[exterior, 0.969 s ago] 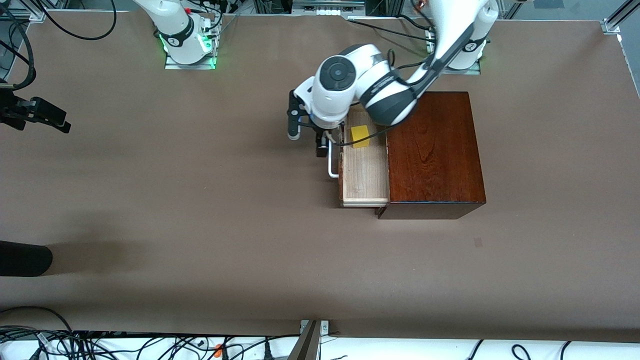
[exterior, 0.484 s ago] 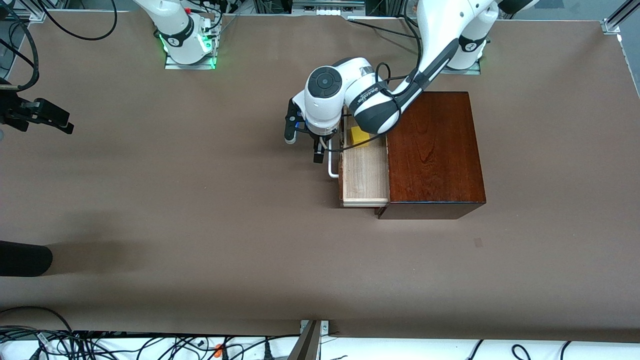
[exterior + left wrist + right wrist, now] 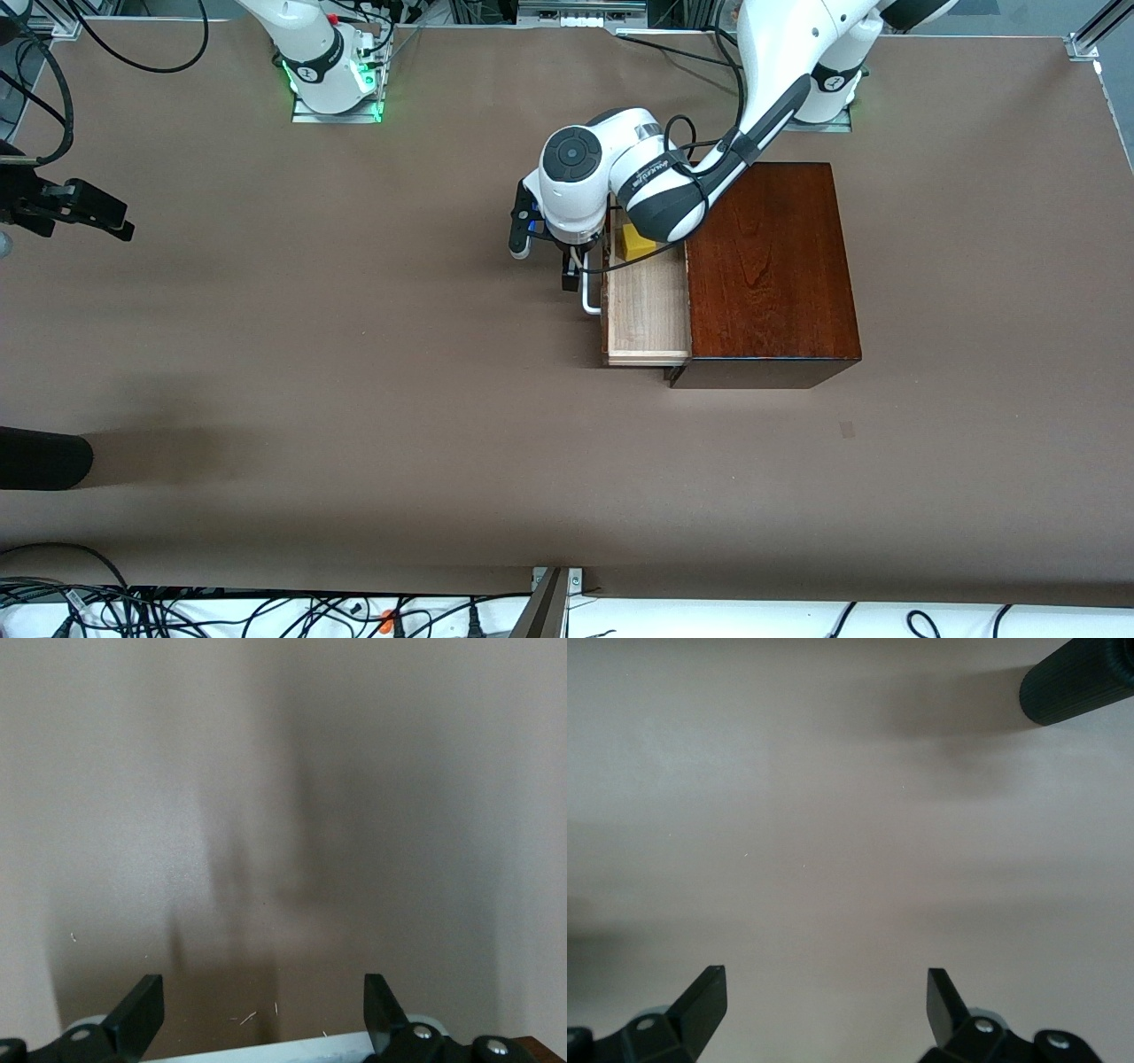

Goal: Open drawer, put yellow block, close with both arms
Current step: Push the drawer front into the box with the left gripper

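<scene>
Meanwhile, the drawer (image 3: 647,306) stands open with the yellow block (image 3: 633,241) inside.
Left gripper (image 3: 573,268) hangs at the white handle (image 3: 588,297), jaws spread; right gripper (image 3: 84,208) waits, jaws wide, over the bench (image 3: 354,399).

Glossy wooden box (image 3: 771,266), matt table (image 3: 354,354)

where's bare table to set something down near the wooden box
Bare table runs from the drawer front toward the right arm's end, and nearer the camera than the box. Crowded at the handle, where the left tool hovers open.
</scene>
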`<state>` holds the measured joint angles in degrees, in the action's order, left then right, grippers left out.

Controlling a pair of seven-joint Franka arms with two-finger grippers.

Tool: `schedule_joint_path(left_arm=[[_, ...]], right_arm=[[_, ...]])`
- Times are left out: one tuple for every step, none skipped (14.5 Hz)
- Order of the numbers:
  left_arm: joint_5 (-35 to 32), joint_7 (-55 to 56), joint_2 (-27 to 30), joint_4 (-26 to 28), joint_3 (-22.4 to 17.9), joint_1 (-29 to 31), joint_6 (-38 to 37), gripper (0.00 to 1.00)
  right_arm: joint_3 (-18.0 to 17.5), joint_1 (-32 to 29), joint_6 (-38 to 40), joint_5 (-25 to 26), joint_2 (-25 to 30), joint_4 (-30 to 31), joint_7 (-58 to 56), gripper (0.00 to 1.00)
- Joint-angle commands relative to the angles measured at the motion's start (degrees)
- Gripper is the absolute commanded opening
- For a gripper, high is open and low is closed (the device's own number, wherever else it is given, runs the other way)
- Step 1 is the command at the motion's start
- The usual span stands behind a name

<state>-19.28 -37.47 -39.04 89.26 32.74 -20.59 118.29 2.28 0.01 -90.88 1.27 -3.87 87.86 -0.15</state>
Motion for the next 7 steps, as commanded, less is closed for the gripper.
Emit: schedule_joint_path(left_arm=[[-4.4, -1.7, 0.8, 0.4, -0.9, 1.3, -7.9, 1.0], [-4.8, -1.6, 0.9, 0.5, -1.1, 2.0, -8.9, 1.0], [-4.8, -1.6, 0.9, 0.3, -1.1, 2.3, -10.3, 1.0], [-4.9, -1.6, 1.0, 0.3, -1.1, 3.0, -10.9, 1.0], [-4.9, -1.6, 0.9, 0.4, -1.1, 3.6, -10.9, 1.0], [-4.9, -1.5, 0.9, 0.6, -1.1, 3.8, -11.1, 1.0], [-4.9, -1.5, 1.0, 0.7, -1.1, 4.3, -11.5, 1.0]], right_arm=[[-0.8, -1.1, -0.3, -0.4, 0.4, 0.2, 0.1, 1.0], [-0.7, -1.1, -0.3, -0.4, 0.4, 0.2, 0.1, 1.0], [-0.6, -1.1, -0.3, -0.5, 0.4, 0.2, 0.1, 1.0], [-0.6, -1.0, -0.3, -0.4, 0.4, 0.2, 0.1, 1.0], [-0.6, -1.1, -0.3, -0.4, 0.4, 0.2, 0.0, 1.0], [-0.6, -1.1, -0.2, -0.4, 0.4, 0.2, 0.1, 1.0], [-0.6, -1.1, -0.3, -0.4, 0.4, 0.2, 0.1, 1.0]])
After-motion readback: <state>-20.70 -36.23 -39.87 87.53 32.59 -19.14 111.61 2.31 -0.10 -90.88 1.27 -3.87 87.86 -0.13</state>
